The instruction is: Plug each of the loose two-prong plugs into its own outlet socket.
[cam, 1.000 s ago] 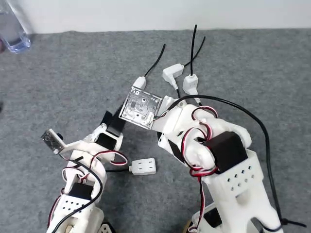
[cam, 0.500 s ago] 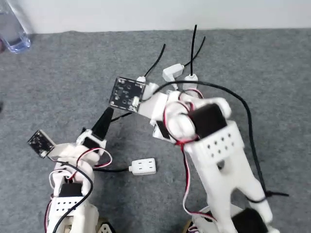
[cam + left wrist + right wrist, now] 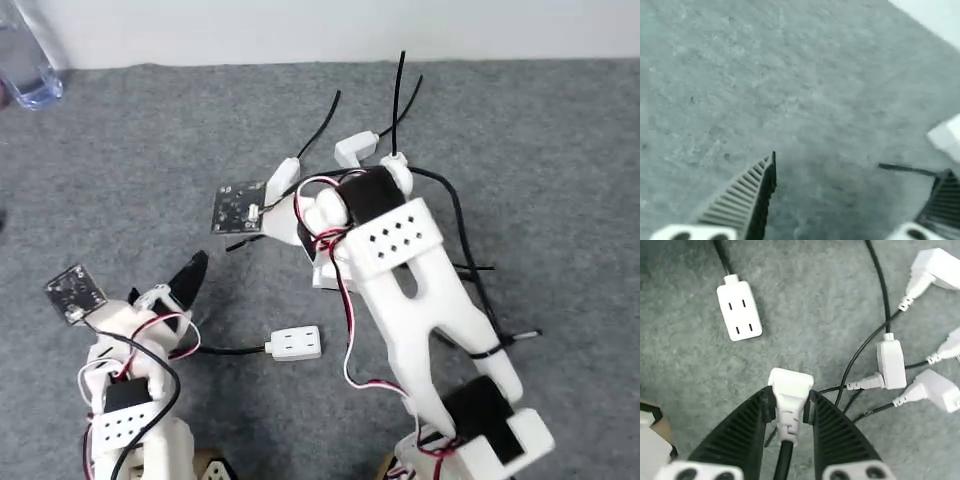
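**High view.** The white rectangular outlet block (image 3: 295, 343), on a black cable, lies flat on the grey felt-like worktop (image 3: 540, 150) between the two arms. The left gripper (image 3: 185, 283) sits near the block, on the side its cable leaves from, and does not touch it. The right arm (image 3: 400, 250) extends forward over the worktop. Loose white plugs (image 3: 355, 149) on black cords lie just beyond it, well apart from the outlet block.

**Left wrist view.** The left gripper (image 3: 858, 167) has its ribbed black fingers (image 3: 760, 192) spread wide apart, with bare worktop between them. A black cable (image 3: 905, 169) runs in beside one finger. The outlet block cannot be identified here.

**Right wrist view.** The right gripper (image 3: 790, 394) is clamped on a white two-prong plug (image 3: 790, 385), one finger on each side of the plug body. The plug's black cord leads back between the fingers. The outlet block (image 3: 739, 310) lies beyond the fingertips, socket slots facing up, apart from the held plug. The other loose white plugs (image 3: 891, 362) lie clustered to one side of the gripper, not in contact with it.
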{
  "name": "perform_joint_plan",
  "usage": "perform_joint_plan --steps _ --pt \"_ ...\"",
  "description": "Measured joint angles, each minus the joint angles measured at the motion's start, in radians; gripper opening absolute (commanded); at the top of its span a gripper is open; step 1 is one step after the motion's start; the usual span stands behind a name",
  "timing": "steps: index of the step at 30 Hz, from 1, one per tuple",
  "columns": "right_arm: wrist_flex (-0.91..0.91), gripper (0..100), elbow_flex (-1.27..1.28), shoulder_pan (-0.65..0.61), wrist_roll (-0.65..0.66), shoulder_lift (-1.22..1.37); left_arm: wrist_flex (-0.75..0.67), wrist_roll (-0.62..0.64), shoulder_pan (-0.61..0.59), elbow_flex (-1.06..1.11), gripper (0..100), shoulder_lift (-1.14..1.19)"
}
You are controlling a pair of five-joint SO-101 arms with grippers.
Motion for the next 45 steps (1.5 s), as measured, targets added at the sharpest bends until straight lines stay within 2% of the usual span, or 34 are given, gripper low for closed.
perform_joint_plan --steps 5,8,10,17,26,29,34,45 --pt "-0.003 0.8 0.023 -0.044 0.080 0.071 0.077 -0.140 -0.066 -0.005 45 0.000" --pt "-0.049 0.8 0.080 -0.055 0.100 0.126 0.118 -0.299 -0.141 -0.014 45 0.000" --pt "-0.080 0.8 0.118 -0.055 0.112 0.144 0.126 -0.354 -0.157 -0.014 45 0.000" --pt "-0.117 0.8 0.233 -0.083 0.149 0.157 0.126 -0.382 -0.166 -0.014 45 0.000" --pt "-0.121 0.8 0.256 -0.160 0.149 0.157 0.126 -0.384 -0.152 -0.014 45 0.000" --pt "-0.126 0.8 0.256 -0.173 0.161 0.157 0.138 -0.430 -0.161 -0.018 45 0.000" --pt "-0.126 0.8 0.258 -0.173 0.192 0.166 0.198 -0.531 -0.186 -0.046 45 0.000" --pt "-0.169 0.8 0.258 -0.146 0.256 0.166 0.207 -0.543 -0.183 -0.046 45 0.000"
